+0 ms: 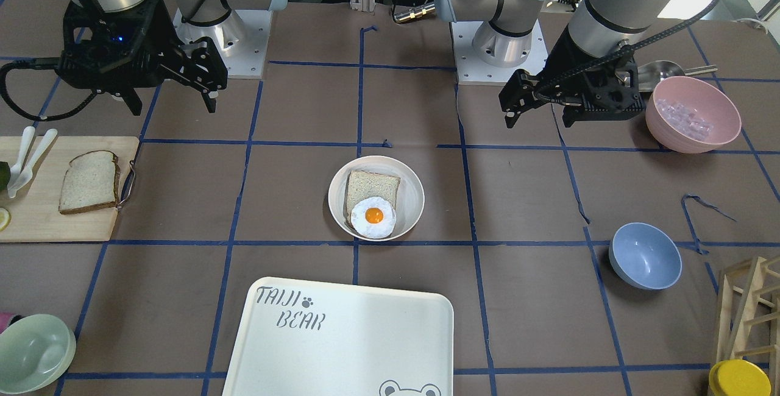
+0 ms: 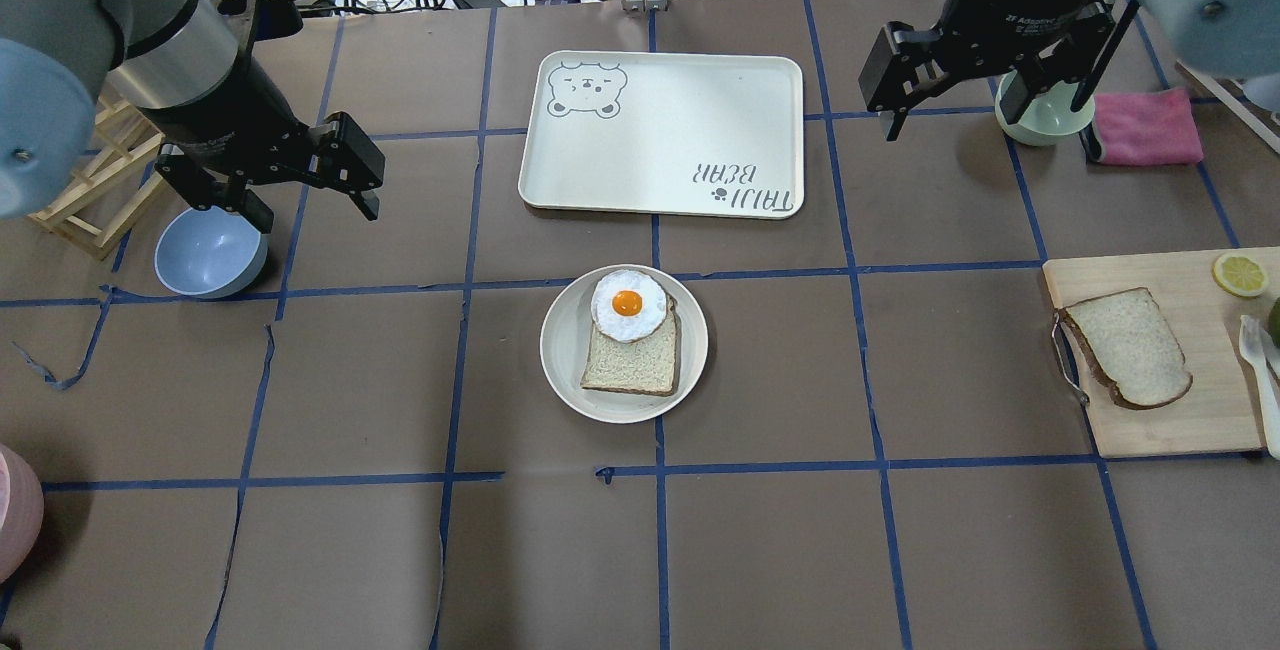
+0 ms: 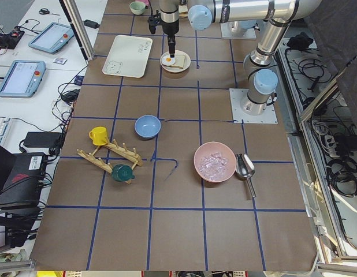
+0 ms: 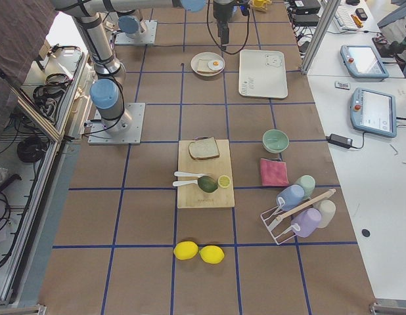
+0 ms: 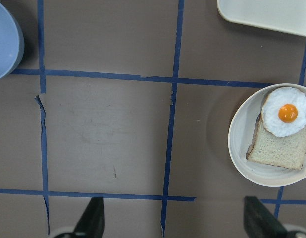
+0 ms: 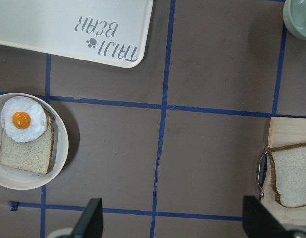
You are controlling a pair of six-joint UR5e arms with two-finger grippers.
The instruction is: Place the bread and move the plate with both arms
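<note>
The bread, a dark-crusted slice with a rounded top, lies on a wooden cutting board at the right of the overhead view; it also shows in the right wrist view. The cream plate sits mid-table and holds a squarer pale slice with a fried egg on it. My left gripper is open and empty, high above the table, left of the plate. My right gripper is open and empty, high between the plate and the board.
The "TAIJI BEAR" tray lies just beyond the plate. A blue bowl sits ahead and to the left of the left gripper. A pale green bowl and a pink cloth are beyond the board. A pink bowl of ice stands on the left arm's side.
</note>
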